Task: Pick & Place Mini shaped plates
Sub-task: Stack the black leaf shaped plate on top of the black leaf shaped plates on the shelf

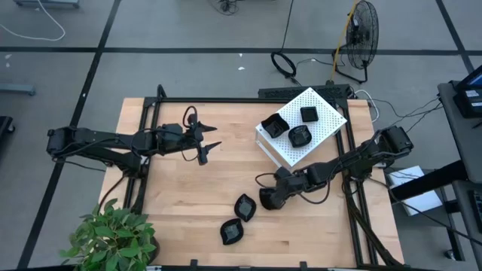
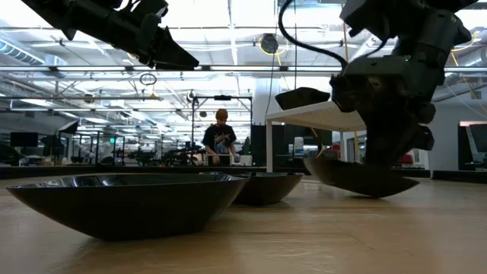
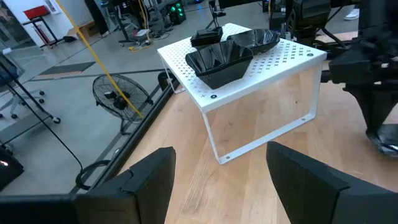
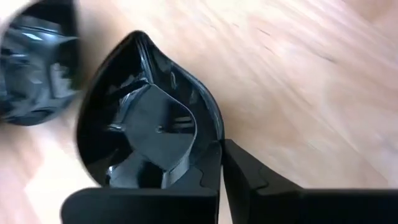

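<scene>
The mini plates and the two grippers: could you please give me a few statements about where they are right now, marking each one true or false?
1. Three black plates sit on top of the white perforated box. True.
2. The right gripper is shut on a leaf-shaped plate, one finger inside the dish. True.
3. The left gripper is holding a plate. False: it is open and empty, up above the bare wood.
4. The wooden table has no plates lying free on it. False: two leaf-shaped plates lie near its front edge.
5. The held plate is tilted, one edge raised off the table. True, as the low view shows.
</scene>
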Tool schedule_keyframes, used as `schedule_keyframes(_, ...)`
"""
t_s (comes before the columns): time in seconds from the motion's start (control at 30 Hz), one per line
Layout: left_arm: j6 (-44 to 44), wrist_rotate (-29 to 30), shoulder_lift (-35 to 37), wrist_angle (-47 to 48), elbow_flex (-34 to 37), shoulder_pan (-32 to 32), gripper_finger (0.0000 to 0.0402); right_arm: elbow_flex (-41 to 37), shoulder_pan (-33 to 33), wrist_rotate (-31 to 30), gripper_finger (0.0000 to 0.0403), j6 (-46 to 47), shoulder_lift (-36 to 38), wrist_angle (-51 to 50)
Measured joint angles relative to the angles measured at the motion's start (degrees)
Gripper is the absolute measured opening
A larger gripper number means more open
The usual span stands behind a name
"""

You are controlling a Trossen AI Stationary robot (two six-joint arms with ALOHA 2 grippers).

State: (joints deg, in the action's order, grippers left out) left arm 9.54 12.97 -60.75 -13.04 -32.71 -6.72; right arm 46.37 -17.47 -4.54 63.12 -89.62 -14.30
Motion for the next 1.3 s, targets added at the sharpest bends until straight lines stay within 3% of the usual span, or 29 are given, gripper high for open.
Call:
schedule_keyframes(0.27,0.0,0.0,0.0,0.0,0.0,0.0,0.0253,0.0,0.0,0.1,0.0,-2.8,0.6,3.3)
schedule_keyframes(0.5,0.0,0.0,0.0,0.0,0.0,0.0,0.0253,0.0,0.0,-0.4,0.0,-3.7,5.4,3.2)
schedule_keyframes(0.83,0.2,0.0,0.0,0.2,0.0,0.0,0.0253,0.0,-0.4,-6.2,0.0,-8.8,15.4,6.5)
schedule_keyframes(1.3,0.2,0.0,0.0,0.8,0.0,0.0,0.0253,0.0,-0.4,-21.0,0.0,-14.9,29.3,4.0)
